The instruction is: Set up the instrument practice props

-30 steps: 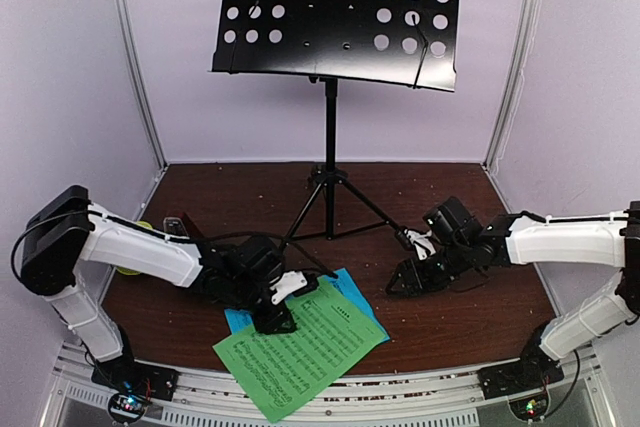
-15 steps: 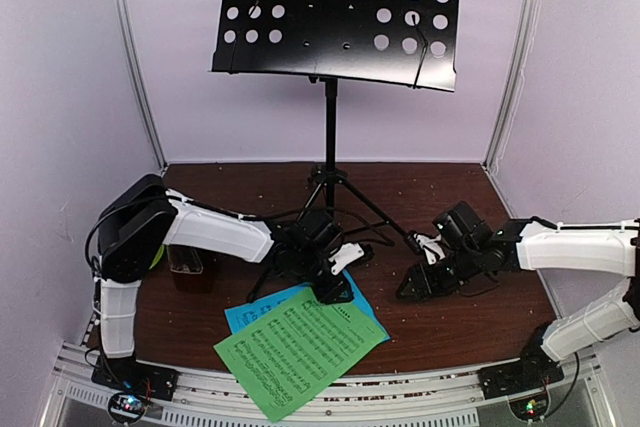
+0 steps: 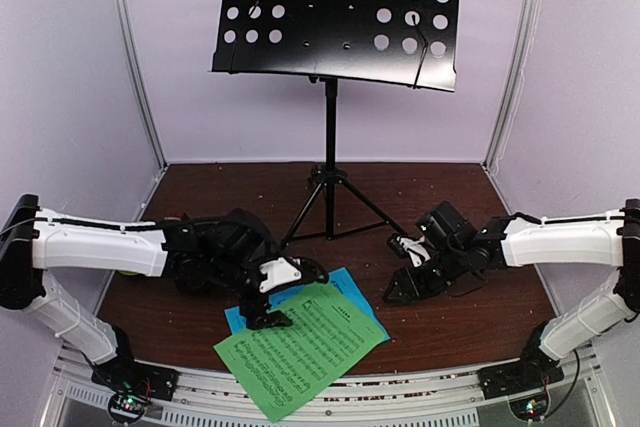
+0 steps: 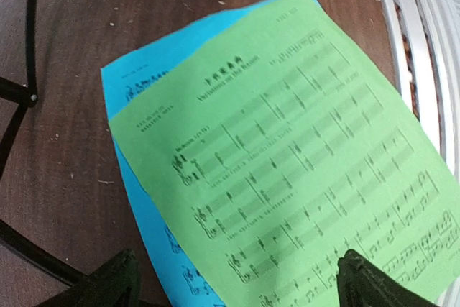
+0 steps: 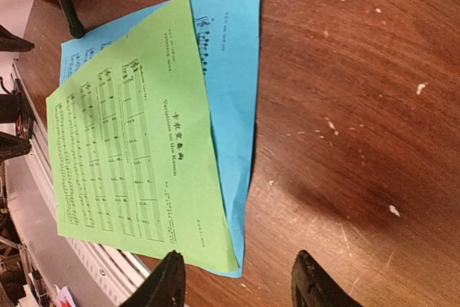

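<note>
This is a robot lab test booth. Plain pale lilac walls (image 3: pixel 60 97) and bare metal corner posts (image 3: pixel 135 57) box in a small dark brown table (image 3: pixel 450 327). A white-and-black left arm (image 3: pixel 100 247) and right arm (image 3: pixel 560 242) rise from a ribbed metal rail (image 3: pixel 400 387) at the table's near edge, where a small circuit board (image 3: pixel 127 405) shows lit lights. A black music stand (image 3: pixel 340 12) stands inside the booth.

The music stand (image 3: pixel 330 127) stands at the middle back of the desk (image 3: pixel 450 327). Before it, by the near edge, the upper sheet (image 3: pixel 300 347) lies on the lower sheet (image 3: pixel 355 292), covering most of it.
</note>
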{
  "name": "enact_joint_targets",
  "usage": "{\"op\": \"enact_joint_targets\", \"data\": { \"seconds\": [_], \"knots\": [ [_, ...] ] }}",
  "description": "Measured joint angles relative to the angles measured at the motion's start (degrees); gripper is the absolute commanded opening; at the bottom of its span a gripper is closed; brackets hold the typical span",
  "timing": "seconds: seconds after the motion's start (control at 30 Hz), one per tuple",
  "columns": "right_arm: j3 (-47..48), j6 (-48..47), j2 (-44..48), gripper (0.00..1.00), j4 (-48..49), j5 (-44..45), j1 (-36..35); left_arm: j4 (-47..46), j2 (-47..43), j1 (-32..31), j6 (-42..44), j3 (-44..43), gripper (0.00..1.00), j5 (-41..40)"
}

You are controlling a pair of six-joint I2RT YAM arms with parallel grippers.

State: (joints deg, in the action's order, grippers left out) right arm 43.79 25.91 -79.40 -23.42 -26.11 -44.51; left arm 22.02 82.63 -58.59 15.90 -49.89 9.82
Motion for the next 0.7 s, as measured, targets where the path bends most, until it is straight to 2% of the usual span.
{"op": "enact_joint_targets", "data": {
  "seconds": [0.17,0.37,0.53,0.7],
  "knots": [
    [1.9,0.0,-3.0,0.52,1.5,-1.0,-1.6,4.9,-2.7,-3.5,7.0,2.8,0.98,-3.8],
    [2.8,0.0,-5.6,0.54,2.2,-1.9,-1.7,8.1,-1.7,-7.2,13.3,5.8,0.98,-9.0],
    [2.8,0.0,-5.7,0.55,2.3,-2.3,-1.7,6.9,3.9,-8.9,14.4,5.4,0.96,-12.5],
    [1.9,0.4,-5.4,0.63,2.6,-2.3,-1.6,4.6,11.7,-9.0,14.2,-1.6,0.94,-14.2]
  ]
}}
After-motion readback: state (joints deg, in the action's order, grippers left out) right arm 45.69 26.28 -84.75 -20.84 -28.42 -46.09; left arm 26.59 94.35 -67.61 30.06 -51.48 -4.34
